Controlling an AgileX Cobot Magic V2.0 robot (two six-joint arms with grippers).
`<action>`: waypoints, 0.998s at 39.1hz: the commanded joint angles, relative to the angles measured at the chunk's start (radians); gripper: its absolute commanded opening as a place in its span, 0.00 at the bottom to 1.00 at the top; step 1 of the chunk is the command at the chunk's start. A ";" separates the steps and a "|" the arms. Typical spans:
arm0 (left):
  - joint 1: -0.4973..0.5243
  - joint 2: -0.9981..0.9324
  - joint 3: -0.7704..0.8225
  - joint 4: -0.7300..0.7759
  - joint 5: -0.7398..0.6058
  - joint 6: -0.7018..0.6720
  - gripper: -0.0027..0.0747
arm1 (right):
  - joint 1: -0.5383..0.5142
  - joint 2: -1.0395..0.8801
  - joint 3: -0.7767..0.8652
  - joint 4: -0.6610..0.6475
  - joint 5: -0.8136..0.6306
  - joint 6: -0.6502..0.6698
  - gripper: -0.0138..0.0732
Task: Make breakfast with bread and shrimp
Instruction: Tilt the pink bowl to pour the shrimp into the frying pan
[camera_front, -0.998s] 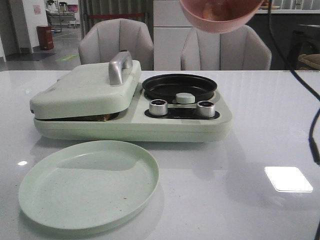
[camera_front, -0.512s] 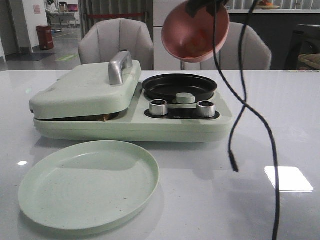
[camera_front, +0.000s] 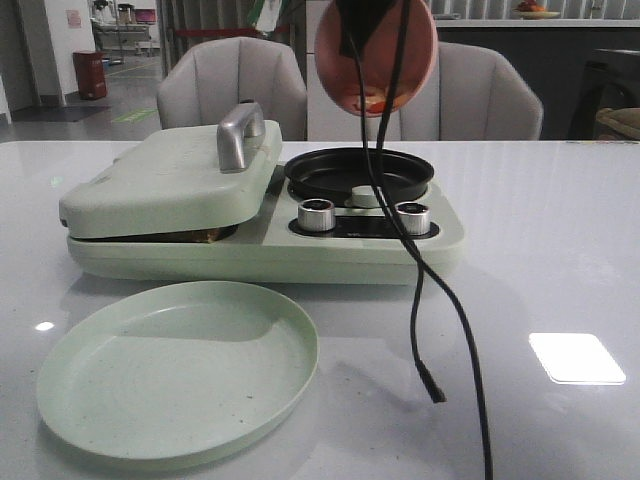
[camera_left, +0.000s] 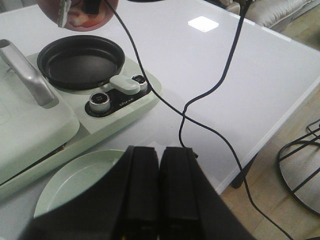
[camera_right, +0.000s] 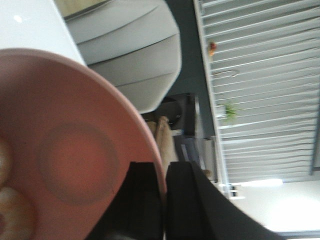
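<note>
Bread mostly hidden under lid; shrimp partly behind cable.

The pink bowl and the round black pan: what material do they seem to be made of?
Pink bowl: probably matte plastic, judging by its even colour and dull surface. Black pan: likely metal with a dark non-stick coating; it shows a soft sheen and a thin rim.

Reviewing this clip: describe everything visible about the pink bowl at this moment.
The pink bowl is round, matte and plastic-looking, with a faint ring marking its inner base. It is held in the air, tipped steeply on its side above the black round pan, its opening toward the camera. The right gripper pinches its rim, one finger on each side of the wall. The shrimp lie gathered at its lowest inner edge. Dark cables hang across its front.
</note>
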 joint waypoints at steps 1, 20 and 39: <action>-0.004 -0.003 -0.034 -0.020 -0.061 -0.001 0.16 | 0.008 -0.058 -0.039 -0.165 0.095 0.012 0.16; -0.004 -0.003 -0.034 -0.020 -0.061 -0.001 0.16 | 0.019 -0.054 -0.090 -0.262 0.181 0.005 0.16; -0.004 -0.003 -0.034 -0.020 -0.061 -0.001 0.16 | 0.021 -0.051 -0.214 -0.262 0.194 -0.105 0.16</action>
